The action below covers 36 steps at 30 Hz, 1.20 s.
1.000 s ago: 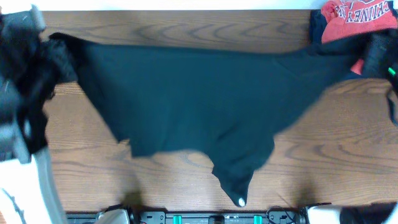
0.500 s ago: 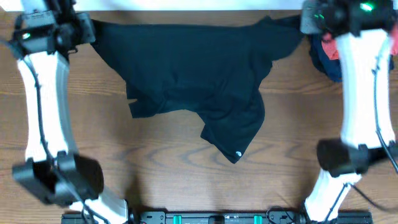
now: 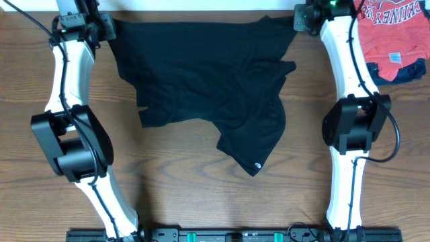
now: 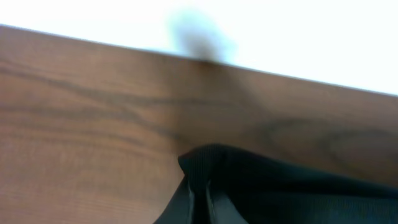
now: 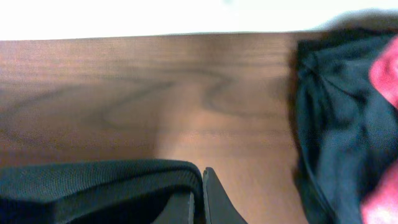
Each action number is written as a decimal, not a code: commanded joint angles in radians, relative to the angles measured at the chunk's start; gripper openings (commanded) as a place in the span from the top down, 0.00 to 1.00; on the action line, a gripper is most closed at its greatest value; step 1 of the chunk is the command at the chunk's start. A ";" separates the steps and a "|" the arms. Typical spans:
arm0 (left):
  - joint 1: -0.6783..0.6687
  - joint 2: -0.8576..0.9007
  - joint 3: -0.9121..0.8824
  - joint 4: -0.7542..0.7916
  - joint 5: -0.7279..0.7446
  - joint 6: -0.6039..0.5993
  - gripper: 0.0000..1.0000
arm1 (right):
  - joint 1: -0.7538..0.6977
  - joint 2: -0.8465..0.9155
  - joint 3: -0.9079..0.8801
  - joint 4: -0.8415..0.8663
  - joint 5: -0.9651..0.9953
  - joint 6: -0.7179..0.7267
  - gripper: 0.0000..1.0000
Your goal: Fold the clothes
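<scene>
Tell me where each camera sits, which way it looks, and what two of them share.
Overhead: above the table, looking straight down; shows both arms, with the left tool and right tool at far corners of the black shirt.
Left wrist: low, facing the far table edge; shows a pinched shirt corner, its own fingers unclear.
Right wrist: low, facing the far edge; shows its fingertips beside a shirt fold, with the navy garment on the right.
Shared: overhead and right wrist both show the red shirt.
</scene>
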 commanded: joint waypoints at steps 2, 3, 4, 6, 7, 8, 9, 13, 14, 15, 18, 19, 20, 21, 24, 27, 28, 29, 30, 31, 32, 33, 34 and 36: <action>-0.003 0.014 -0.001 0.066 -0.027 0.016 0.94 | -0.010 0.032 0.006 0.083 -0.012 -0.002 0.99; -0.006 0.014 -0.001 0.077 -0.026 0.016 0.94 | -0.009 0.032 0.006 0.097 -0.014 0.010 0.99; -0.010 0.010 -0.001 0.081 -0.026 0.016 0.94 | -0.008 0.032 0.006 0.105 -0.015 0.021 0.99; -0.018 -0.001 -0.001 0.071 -0.026 0.016 0.94 | -0.007 0.024 0.008 0.103 -0.021 0.035 0.99; -0.022 -0.007 -0.001 0.058 -0.026 0.016 0.94 | -0.007 0.016 0.008 0.093 -0.031 0.035 0.99; -0.026 -0.016 -0.001 0.039 -0.026 0.016 0.94 | -0.007 0.006 0.008 0.081 -0.042 0.035 0.99; -0.028 -0.026 -0.001 0.024 -0.026 0.016 0.94 | -0.007 -0.004 0.008 0.072 -0.053 0.035 0.99; -0.029 -0.068 -0.001 0.020 -0.023 0.016 0.94 | -0.011 -0.045 0.008 0.105 -0.099 0.013 0.99; -0.029 -0.074 -0.001 0.035 -0.023 0.016 0.94 | -0.011 -0.050 0.008 0.122 -0.102 0.002 0.99; -0.029 -0.079 -0.001 0.056 -0.023 0.016 0.94 | -0.011 -0.051 0.008 0.147 -0.101 -0.001 0.99; -0.029 -0.085 -0.001 0.122 -0.023 0.016 0.94 | -0.011 -0.052 0.008 0.227 -0.101 -0.011 0.99; -0.029 -0.085 -0.001 0.141 -0.023 0.016 0.94 | -0.011 -0.052 0.008 0.248 -0.101 -0.011 0.99; -0.029 -0.085 -0.001 0.153 -0.023 0.016 0.94 | -0.010 -0.051 0.008 0.266 -0.101 -0.011 0.99; -0.029 -0.084 -0.001 0.164 -0.023 0.016 0.94 | -0.010 -0.051 0.008 0.285 -0.101 -0.011 0.99; -0.029 -0.083 -0.001 0.189 -0.023 0.017 0.94 | -0.010 -0.051 0.008 0.339 -0.101 -0.011 0.99; -0.029 -0.083 -0.001 0.191 -0.023 0.016 0.94 | -0.010 -0.051 0.008 0.361 -0.101 -0.010 0.99; -0.029 -0.083 -0.001 0.185 -0.023 0.016 0.94 | -0.010 -0.051 0.008 0.358 -0.101 -0.010 0.99; -0.029 -0.083 -0.001 0.179 -0.023 0.016 0.94 | -0.010 -0.051 0.008 0.352 -0.101 -0.010 0.99; -0.029 -0.083 -0.001 0.171 -0.023 0.016 0.94 | -0.010 -0.051 0.008 0.340 -0.102 -0.010 0.99; -0.029 -0.083 -0.001 0.161 -0.023 0.016 0.94 | -0.010 -0.051 0.008 0.325 -0.107 -0.010 0.99; -0.029 -0.083 -0.001 0.147 -0.023 0.016 0.94 | -0.010 -0.051 0.008 0.311 -0.115 -0.010 0.99; -0.029 -0.083 -0.001 0.132 -0.023 0.016 0.94 | -0.010 -0.052 0.008 0.287 -0.129 -0.010 0.99; -0.029 -0.083 -0.001 0.110 -0.023 0.016 0.94 | -0.010 -0.053 0.008 0.256 -0.145 -0.011 0.99; -0.029 -0.086 -0.001 0.046 -0.023 0.016 0.94 | -0.011 -0.057 0.008 0.186 -0.180 -0.011 0.99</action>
